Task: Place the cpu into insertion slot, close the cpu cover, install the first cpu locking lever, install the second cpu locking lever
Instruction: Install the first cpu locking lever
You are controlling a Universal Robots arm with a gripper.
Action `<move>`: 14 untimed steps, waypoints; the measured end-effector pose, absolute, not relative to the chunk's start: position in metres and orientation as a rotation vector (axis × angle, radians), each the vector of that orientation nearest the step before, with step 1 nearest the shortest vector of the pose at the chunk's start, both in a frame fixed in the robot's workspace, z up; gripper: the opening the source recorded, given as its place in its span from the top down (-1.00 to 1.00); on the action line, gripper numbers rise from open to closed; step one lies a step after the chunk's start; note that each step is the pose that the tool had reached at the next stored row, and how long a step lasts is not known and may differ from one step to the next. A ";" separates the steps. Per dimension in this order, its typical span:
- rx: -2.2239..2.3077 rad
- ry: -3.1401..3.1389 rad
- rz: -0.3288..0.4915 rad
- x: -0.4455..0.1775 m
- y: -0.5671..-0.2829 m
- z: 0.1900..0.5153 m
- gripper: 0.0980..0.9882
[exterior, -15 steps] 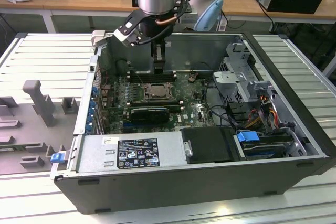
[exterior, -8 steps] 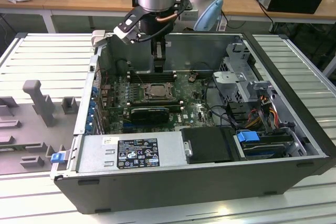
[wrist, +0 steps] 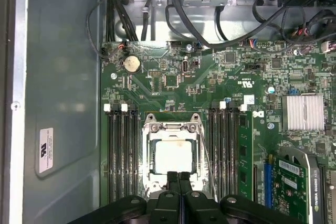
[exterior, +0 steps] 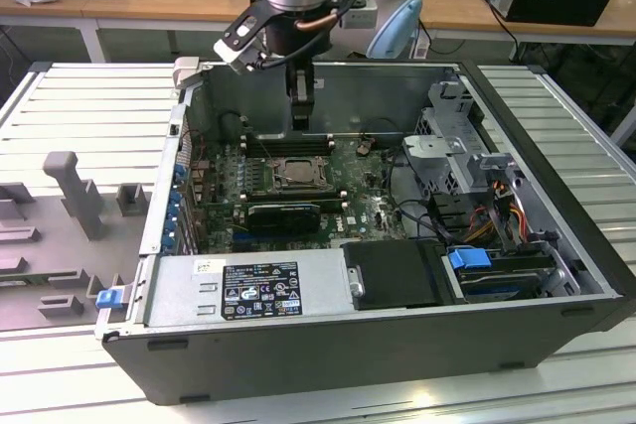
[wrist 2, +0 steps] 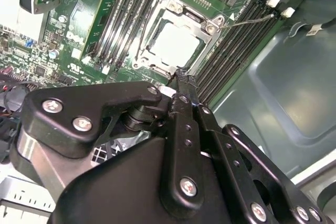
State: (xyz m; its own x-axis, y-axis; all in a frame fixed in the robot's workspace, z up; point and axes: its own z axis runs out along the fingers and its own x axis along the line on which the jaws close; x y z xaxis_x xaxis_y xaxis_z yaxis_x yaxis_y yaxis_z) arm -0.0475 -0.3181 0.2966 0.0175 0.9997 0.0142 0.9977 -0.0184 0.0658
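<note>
The cpu (wrist: pixel 172 156) lies flat in the insertion slot (wrist: pixel 148 184) on the green motherboard, its pale metal top facing up. Over it lies the cpu cover (wrist: pixel 172 127), a silver frame around the chip. One thin wire locking lever (wrist 2: pixel 247 20) sticks out from a socket corner across the memory slots. Another lever (wrist 2: pixel 140 38) runs close along the opposite side of the frame. My gripper (wrist: pixel 179 174) hovers just above the socket's near edge, shut, with nothing between its fingers. In the exterior view the gripper (exterior: pixel 301 124) hangs over the socket (exterior: pixel 295 176) inside the open case.
Black memory slots (wrist: pixel 122 156) flank the socket on both sides. A graphics card (wrist: pixel 302 182) and a finned heatsink (wrist: pixel 303 113) sit nearby. Cables (wrist: pixel 173 14) hang by the drive cage. The case wall (exterior: pixel 328 91) stands close behind the arm.
</note>
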 end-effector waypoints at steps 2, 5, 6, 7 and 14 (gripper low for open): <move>2.214 2.175 0.087 -0.048 -0.318 0.301 0.98; 2.214 2.175 0.088 -0.048 -0.318 0.304 0.98; 2.214 2.175 0.088 -0.048 -0.318 0.305 0.98; 2.210 2.179 0.088 -0.047 -0.318 0.305 0.98; 2.088 2.300 0.090 -0.048 -0.318 0.305 0.98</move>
